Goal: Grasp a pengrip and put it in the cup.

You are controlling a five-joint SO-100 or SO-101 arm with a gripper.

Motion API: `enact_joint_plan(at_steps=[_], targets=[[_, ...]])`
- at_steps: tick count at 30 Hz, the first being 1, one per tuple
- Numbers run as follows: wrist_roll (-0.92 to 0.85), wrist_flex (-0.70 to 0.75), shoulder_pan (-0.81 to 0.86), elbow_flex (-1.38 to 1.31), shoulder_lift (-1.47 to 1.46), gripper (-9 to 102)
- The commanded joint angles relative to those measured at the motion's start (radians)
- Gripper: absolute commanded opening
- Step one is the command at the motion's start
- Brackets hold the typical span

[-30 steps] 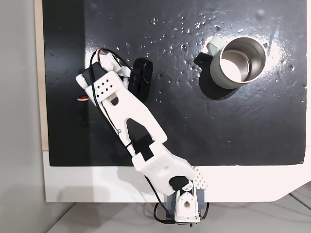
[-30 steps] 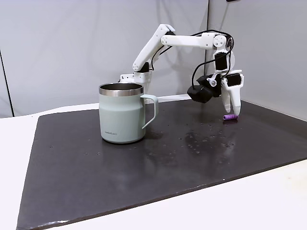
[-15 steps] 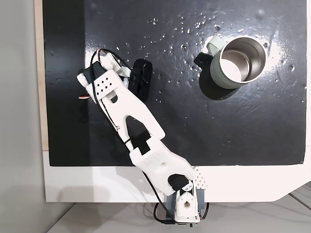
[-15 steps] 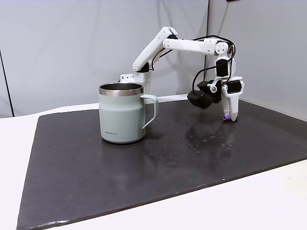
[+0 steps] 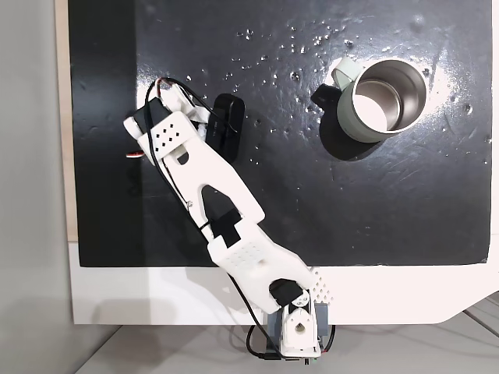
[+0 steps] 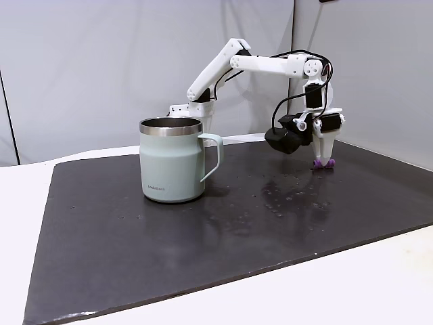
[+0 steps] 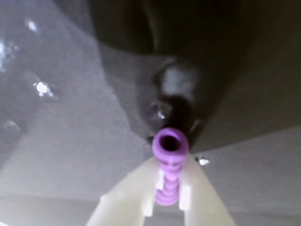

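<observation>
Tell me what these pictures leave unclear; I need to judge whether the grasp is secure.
- Purple pen grip: in the wrist view it lies between the white jaws, but the blur hides whether the jaws squeeze it.
- Same grip: too small in a fixed view, half covered by the gripper.
- Gripper tips: hidden under the arm in a fixed view.
- Cup: bottom partly shadowed.
</observation>
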Motion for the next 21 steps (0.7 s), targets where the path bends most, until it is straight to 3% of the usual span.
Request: enact_joint_plan(at_steps=[1, 12, 21], targets=[[-0.035, 0.034, 0.046, -0.067, 0.12, 0], [-0.224, 0.164, 0.107, 0.037, 0.534, 0], [-0.428, 0.209, 0.244, 0.391, 0.977, 0]])
